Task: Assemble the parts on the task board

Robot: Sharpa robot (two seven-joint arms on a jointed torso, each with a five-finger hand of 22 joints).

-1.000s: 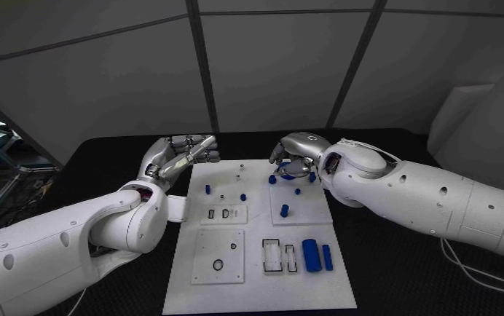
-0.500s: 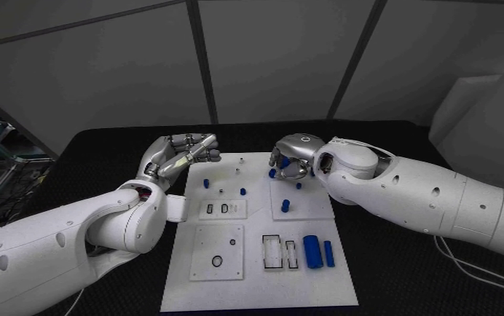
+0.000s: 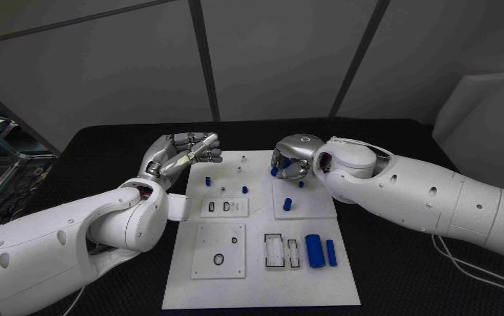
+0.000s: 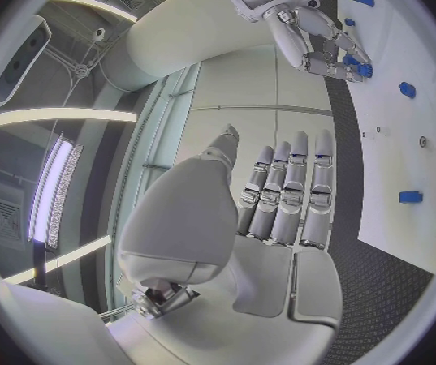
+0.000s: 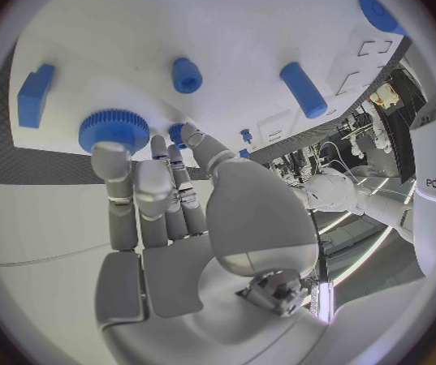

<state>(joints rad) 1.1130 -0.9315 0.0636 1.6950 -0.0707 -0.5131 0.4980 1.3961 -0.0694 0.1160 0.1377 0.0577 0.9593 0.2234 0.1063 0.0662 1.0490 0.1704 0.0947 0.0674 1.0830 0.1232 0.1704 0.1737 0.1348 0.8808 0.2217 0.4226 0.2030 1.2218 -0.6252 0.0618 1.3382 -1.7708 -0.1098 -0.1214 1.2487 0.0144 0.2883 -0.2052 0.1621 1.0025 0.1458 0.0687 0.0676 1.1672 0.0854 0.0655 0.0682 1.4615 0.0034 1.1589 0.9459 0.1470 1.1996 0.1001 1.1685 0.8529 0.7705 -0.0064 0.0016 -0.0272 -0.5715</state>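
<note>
The white task board (image 3: 263,287) lies in the middle of the black table. My right hand (image 3: 292,157) is bent down over the board's far right corner. Its fingertips pinch a blue toothed gear (image 5: 114,130) that sits against the board (image 5: 228,24). Beside the gear are a blue block (image 5: 35,95) and two short blue pegs (image 5: 187,75) (image 5: 303,89). My left hand (image 3: 184,152) is raised off the board's far left corner, fingers straight and side by side, holding nothing. The left wrist view shows that hand (image 4: 278,195) and, further off, the right hand (image 4: 314,36) on the board.
Near the board's front right lie a thick blue cylinder (image 3: 313,248) and a slimmer one (image 3: 330,253) next to a framed slot. Small blue pegs (image 3: 208,181) (image 3: 244,189) (image 3: 288,204) stand further back. Black table surrounds the board.
The whole head picture has shifted a little. Relative to the board, the left hand stays about where it was, the right one has come down onto the gear.
</note>
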